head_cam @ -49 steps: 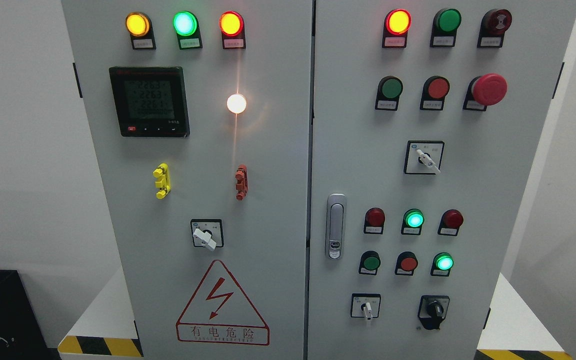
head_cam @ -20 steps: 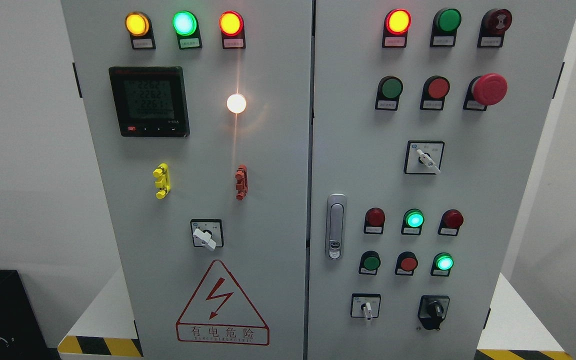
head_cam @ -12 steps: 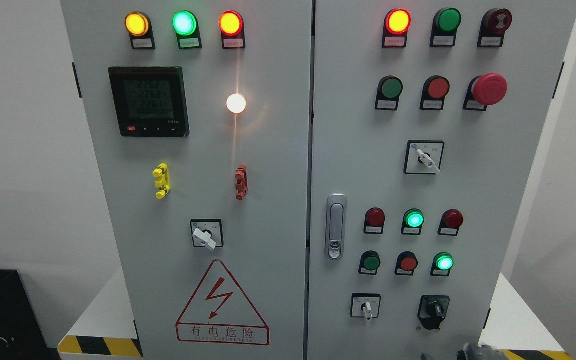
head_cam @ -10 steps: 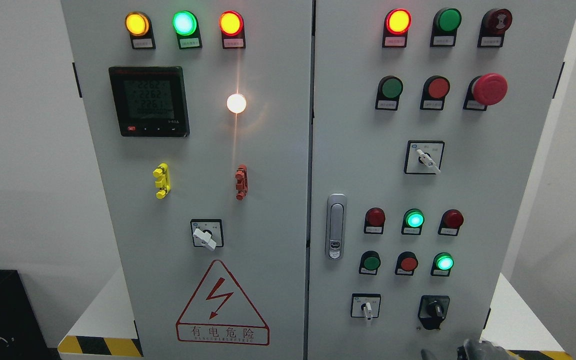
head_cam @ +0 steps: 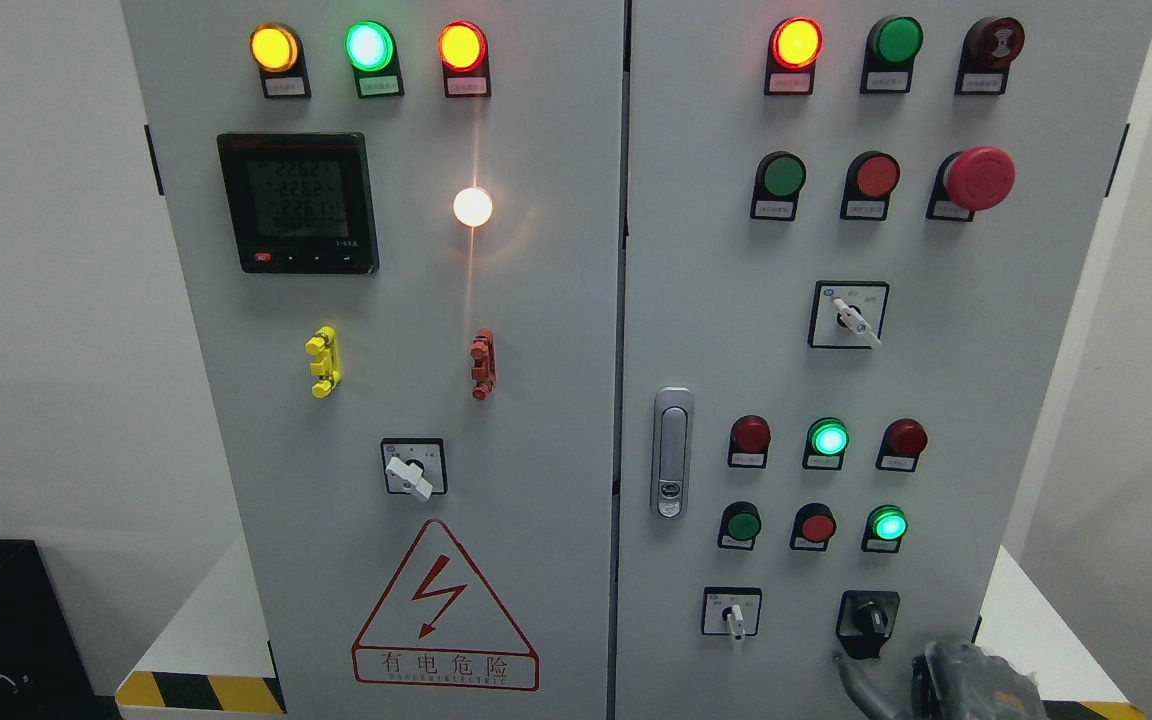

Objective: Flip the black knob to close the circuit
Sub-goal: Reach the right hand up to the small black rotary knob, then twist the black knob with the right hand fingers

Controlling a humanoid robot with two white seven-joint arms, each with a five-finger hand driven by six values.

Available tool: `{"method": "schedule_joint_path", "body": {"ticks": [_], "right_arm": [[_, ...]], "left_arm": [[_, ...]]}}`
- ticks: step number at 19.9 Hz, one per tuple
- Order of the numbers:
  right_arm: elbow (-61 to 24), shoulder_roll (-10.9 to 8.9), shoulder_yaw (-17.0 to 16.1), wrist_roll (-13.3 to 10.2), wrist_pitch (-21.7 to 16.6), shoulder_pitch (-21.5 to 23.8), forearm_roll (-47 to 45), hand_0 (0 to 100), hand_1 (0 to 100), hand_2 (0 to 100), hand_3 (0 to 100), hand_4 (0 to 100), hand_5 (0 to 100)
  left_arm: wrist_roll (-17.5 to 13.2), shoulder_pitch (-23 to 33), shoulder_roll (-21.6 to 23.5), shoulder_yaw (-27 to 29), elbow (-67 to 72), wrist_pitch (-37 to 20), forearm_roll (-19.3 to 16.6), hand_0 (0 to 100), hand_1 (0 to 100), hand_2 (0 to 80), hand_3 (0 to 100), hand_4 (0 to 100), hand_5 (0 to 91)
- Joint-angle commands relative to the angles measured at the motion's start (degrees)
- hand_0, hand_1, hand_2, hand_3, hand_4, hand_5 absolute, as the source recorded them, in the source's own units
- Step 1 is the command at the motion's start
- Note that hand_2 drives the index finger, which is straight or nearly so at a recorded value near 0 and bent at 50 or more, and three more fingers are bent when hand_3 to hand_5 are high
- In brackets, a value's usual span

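Black knob is sitting at the lower right of the right cabinet door, its grip bar tilting slightly right of vertical. Right hand is showing at the bottom edge — just below and slightly right of the knob, not touching it. Finger posture cannot be told; nothing is visibly being held. Left hand is not showing — the right is the nearer, and the reach is running up and slightly left.

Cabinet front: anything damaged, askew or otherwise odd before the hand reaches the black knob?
Nothing stands out. The cabinet doors look shut, lamps and buttons sit straight, and the black knob looks intact. The right hand is just below it at the bottom edge, not touching.
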Motion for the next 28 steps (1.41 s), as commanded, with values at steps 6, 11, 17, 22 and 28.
{"method": "schedule_joint_path", "body": {"ticks": [6, 11, 17, 22, 28], "right_arm": [[-0.50, 1.10, -0.62, 0.33, 0.90, -1.25, 1.64, 0, 0, 91, 100, 94, 96], [-0.41, 1.37, -0.62, -0.11, 1.07, -1.60, 1.90, 0, 0, 90, 100, 94, 97], [0.03, 1.55, -1.14, -0.29, 1.34, -1.69, 2.61, 0, 0, 88, 100, 94, 97], [0.21, 1.46, -1.85, -0.29, 1.25, -1.69, 2.61, 0, 0, 88, 100, 94, 96], [0.91, 1.37, -2.37, -0.38, 1.25, -1.69, 2.61, 0, 0, 87, 100, 93, 96]], "left_arm": [[0.04, 0.00, 0.00, 0.00, 0.00, 0.00, 0.00, 12, 56, 0.0, 0, 0, 0.0], [0.04, 0.00, 0.00, 0.00, 0.00, 0.00, 0.00, 12, 56, 0.0, 0, 0, 0.0], [0.04, 0.00, 0.00, 0.00, 0.00, 0.00, 0.00, 12, 56, 0.0, 0, 0, 0.0], [0.04, 0.00, 0.00, 0.00, 0.00, 0.00, 0.00, 12, 56, 0.0, 0, 0, 0.0], [0.04, 0.00, 0.00, 0.00, 0.00, 0.00, 0.00, 12, 56, 0.0, 0, 0, 0.0]]}}
